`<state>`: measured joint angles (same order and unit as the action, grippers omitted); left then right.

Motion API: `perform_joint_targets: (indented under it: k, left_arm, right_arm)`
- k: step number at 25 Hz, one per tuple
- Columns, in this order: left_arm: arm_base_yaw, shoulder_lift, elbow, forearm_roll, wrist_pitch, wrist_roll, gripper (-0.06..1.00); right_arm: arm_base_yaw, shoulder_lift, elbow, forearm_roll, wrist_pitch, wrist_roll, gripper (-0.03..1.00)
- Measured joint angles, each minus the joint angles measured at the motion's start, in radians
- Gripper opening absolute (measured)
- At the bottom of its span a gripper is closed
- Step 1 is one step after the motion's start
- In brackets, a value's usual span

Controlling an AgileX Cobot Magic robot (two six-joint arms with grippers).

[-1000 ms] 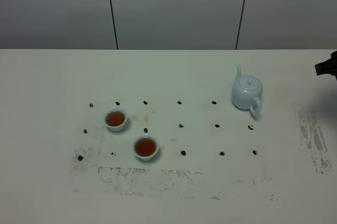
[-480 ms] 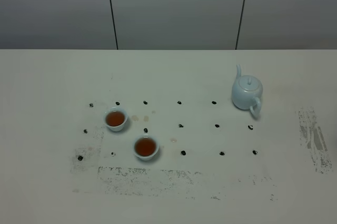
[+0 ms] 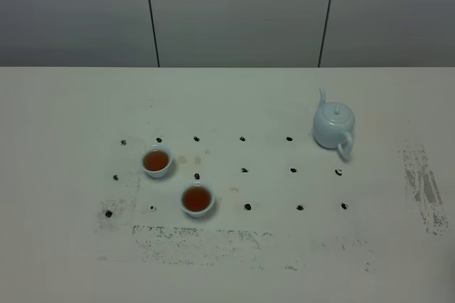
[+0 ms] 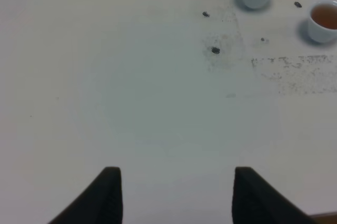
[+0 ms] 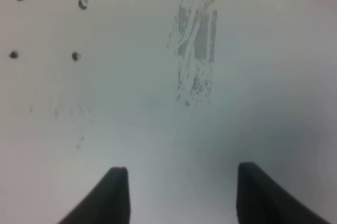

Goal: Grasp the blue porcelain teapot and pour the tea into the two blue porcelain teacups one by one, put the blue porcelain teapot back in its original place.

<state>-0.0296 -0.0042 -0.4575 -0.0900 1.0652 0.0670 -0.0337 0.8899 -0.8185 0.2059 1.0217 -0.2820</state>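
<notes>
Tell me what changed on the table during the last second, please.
A dark arm part at the right edge of the high view withdrew out of frame. Nothing was grasped or released. The teapot and both filled teacups stayed where they were.

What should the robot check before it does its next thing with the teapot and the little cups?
1. Teapot upright on the table, lid on: ok.
2. Cup farther from the camera has tea in it: ok.
3. Cup nearer the camera has tea in it: ok.
4. Left gripper open and empty: ok.
5. Right gripper open and empty: ok.
6. Teapot back exactly in its starting spot: cannot tell.
</notes>
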Motion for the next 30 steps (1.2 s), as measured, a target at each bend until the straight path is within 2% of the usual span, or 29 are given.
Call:
perform_joint_targets:
  k: [5, 11, 17, 21, 30]
  left_arm:
    - [0.0, 0.0, 0.0, 0.0, 0.0, 0.0, 0.49]
    - [0.0, 0.0, 0.0, 0.0, 0.0, 0.0, 0.49]
    - [0.0, 0.0, 0.0, 0.0, 0.0, 0.0, 0.49]
    - [0.0, 0.0, 0.0, 0.0, 0.0, 0.0, 0.49]
    - [0.0, 0.0, 0.0, 0.0, 0.0, 0.0, 0.49]
  right_arm:
    - [0.0, -0.17, 0.118, 0.001, 0.056, 0.024, 0.44]
    - [0.0, -0.321, 0.138, 0.001, 0.169, 0.11, 0.44]
    - [0.0, -0.467, 0.223, 0.0, 0.136, 0.127, 0.44]
    - [0.0, -0.568, 0.284, -0.044, 0.098, 0.129, 0.44]
    - [0.0, -0.723, 0.294, -0.094, 0.096, 0.169, 0.44]
